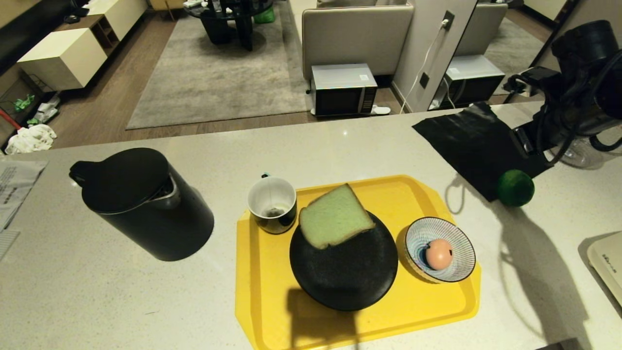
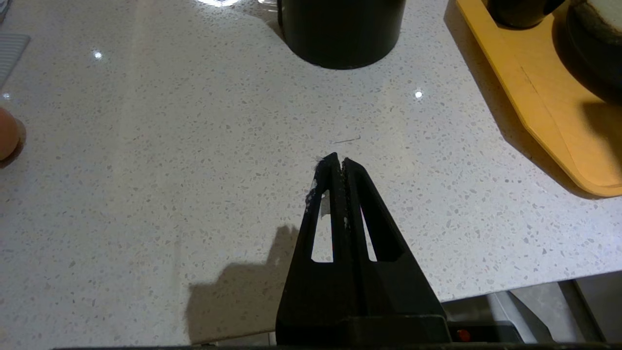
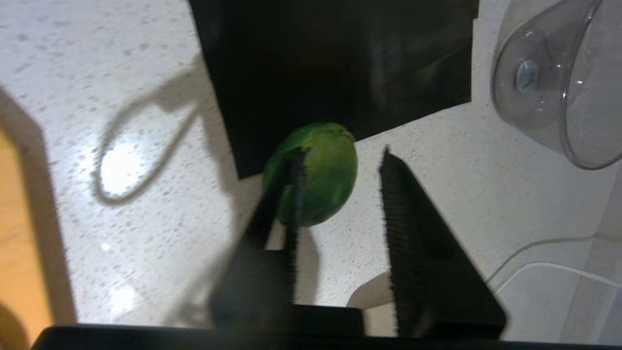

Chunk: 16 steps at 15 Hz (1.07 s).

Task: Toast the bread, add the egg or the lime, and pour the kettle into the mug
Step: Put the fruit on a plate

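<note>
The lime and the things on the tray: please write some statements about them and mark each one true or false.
1. The lime lies on the counter, off the yellow tray. True.
2. The bread lies flat in the middle of the black plate. False: it rests over the plate's far rim, next to the mug.
3. The striped bowl holds an egg. True.
4. The right gripper is shut on the lime. False: its fingers stand apart, and the lime lies beyond them.
5. The kettle stands on the tray. False: it stands on the counter, left of the tray.
6. The left gripper is shut and empty. True.
</note>
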Available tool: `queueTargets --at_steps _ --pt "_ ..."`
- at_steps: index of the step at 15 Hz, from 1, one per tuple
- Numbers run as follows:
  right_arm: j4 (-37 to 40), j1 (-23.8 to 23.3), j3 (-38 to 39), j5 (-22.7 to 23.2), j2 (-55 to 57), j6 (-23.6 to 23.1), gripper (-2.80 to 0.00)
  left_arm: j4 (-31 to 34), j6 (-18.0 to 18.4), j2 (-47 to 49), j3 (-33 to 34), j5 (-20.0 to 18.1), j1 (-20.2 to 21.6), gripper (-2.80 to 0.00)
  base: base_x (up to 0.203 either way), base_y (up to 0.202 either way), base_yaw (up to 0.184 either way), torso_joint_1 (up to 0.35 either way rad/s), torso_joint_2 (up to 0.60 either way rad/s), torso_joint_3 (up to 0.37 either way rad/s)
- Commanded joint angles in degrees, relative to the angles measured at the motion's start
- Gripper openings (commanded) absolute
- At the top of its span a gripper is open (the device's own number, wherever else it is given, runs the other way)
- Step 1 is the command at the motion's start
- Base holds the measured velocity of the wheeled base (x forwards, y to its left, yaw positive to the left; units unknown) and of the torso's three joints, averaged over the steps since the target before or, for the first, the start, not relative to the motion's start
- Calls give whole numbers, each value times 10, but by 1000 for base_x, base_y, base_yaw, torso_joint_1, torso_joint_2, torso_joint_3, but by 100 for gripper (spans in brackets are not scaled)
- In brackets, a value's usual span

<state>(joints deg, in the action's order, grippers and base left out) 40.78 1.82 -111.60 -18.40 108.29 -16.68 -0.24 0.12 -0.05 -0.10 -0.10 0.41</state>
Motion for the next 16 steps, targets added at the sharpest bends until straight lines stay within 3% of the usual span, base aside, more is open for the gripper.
queueTargets --at_steps 1,9,14,16 --pt "-1 -11 0 -2 15 -2 0 0 1 0 0 0 0 -280 0 0 0 0 0 0" --pt "0 -34 40 -40 19 9 0 0 1 0 0 0 0 -280 0 0 0 0 0 0" --pt "3 -29 50 -29 29 104 0 0 1 0 0 0 0 -280 0 0 0 0 0 0" --pt "22 -29 46 14 35 137 0 0 1 0 0 0 0 -280 0 0 0 0 0 0"
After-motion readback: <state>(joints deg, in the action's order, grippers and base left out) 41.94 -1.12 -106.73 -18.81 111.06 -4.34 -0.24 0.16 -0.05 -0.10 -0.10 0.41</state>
